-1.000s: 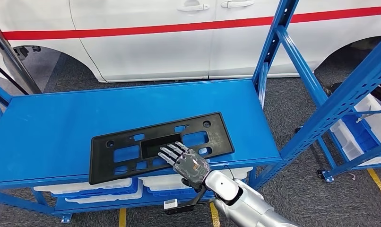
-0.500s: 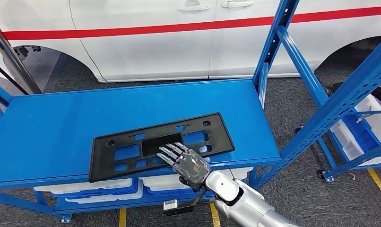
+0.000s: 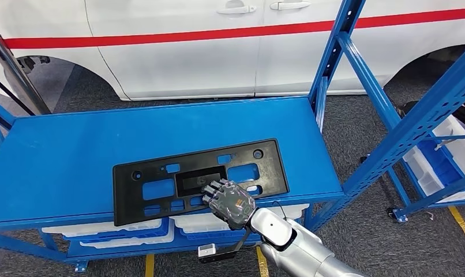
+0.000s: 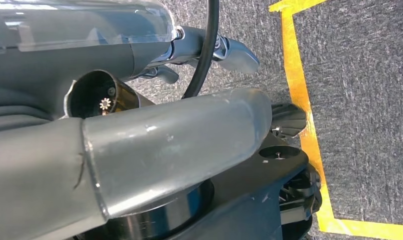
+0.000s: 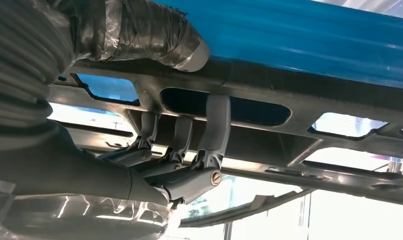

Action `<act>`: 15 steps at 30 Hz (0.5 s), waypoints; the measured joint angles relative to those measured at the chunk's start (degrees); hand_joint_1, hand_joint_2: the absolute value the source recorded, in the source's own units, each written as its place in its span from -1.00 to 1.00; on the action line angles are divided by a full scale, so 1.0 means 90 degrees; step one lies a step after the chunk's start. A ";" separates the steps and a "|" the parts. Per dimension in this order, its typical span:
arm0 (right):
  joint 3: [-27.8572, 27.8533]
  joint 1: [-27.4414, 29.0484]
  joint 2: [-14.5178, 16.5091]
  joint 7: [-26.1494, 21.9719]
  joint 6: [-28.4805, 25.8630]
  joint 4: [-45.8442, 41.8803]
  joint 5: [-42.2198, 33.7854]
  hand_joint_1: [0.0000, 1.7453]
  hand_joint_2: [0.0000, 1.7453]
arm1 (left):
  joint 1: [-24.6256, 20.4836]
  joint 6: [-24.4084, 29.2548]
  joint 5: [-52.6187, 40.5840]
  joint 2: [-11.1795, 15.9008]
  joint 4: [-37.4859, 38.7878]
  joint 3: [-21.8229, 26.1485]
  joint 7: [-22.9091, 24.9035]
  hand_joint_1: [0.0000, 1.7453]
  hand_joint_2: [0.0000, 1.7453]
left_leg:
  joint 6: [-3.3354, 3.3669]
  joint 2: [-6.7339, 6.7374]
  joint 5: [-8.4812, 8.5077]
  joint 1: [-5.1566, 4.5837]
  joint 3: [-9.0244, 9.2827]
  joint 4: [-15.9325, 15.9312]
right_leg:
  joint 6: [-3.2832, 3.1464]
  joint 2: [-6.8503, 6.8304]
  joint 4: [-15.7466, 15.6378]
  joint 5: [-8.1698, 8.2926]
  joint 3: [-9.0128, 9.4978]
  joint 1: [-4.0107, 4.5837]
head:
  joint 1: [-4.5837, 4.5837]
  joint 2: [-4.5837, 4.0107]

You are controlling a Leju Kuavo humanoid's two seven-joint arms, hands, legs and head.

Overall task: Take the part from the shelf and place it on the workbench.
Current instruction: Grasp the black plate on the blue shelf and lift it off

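part (image 3: 201, 176) is tilted up off blue shelf (image 3: 74, 156), lower centre of head frame, near front edge. right hand (image 3: 227, 199) at part's near edge, fingers (image 5: 217, 125) hooked through slot, thumb on opposite face: grasping part, off-centre toward its right half. left hand: you cannot tell its state from wrist view. your risks: long flat panel may pivot or sag from off-centre hold when lifted; far end may drag on shelf; right end may catch blue upright (image 3: 334, 52). thin edge may slip from fingers.
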 joint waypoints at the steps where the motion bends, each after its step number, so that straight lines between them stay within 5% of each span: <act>1: 0.0000 0.0000 -0.0001 -0.0001 0.0003 -0.0004 -0.0007 1.00 1.00 | 0.0000 0.0000 -0.0004 0.0000 0.0000 0.0000 0.0000 -1.00 -1.00 | 0.0000 0.0000 0.0000 0.0000 0.0000 0.0000 | 0.0000 0.0000 0.0000 0.0000 0.0000 0.0000 | 0.0000 0.0000; 12: 0.0000 0.0042 -0.0062 -0.0017 0.0021 -0.0101 -0.0120 0.97 1.00 | 0.0015 -0.0001 -0.0064 -0.0005 0.0000 -0.0002 0.0005 -1.00 -1.00 | 0.0000 0.0000 0.0000 0.0000 0.0002 0.0000 | 0.0000 0.0000 0.0000 0.0000 0.0001 0.0000 | 0.0000 0.0000; 13: 0.0000 0.0047 -0.0069 -0.0017 0.0021 -0.0113 -0.0121 0.80 1.00 | 0.0016 -0.0001 -0.0064 -0.0005 0.0000 -0.0002 0.0005 -1.00 -1.00 | 0.0000 0.0000 0.0000 0.0000 0.0002 0.0000 | 0.0000 0.0000 0.0000 0.0000 0.0001 0.0000 | 0.0000 0.0000; 15: 0.0000 0.0053 -0.0080 -0.0017 0.0022 -0.0128 -0.0122 -0.18 1.00 | 0.0018 0.0000 -0.0064 -0.0005 0.0000 -0.0002 0.0005 -1.00 -1.00 | 0.0000 0.0000 0.0000 0.0000 0.0002 0.0000 | 0.0000 0.0000 0.0000 0.0000 0.0002 0.0000 | 0.0000 0.0000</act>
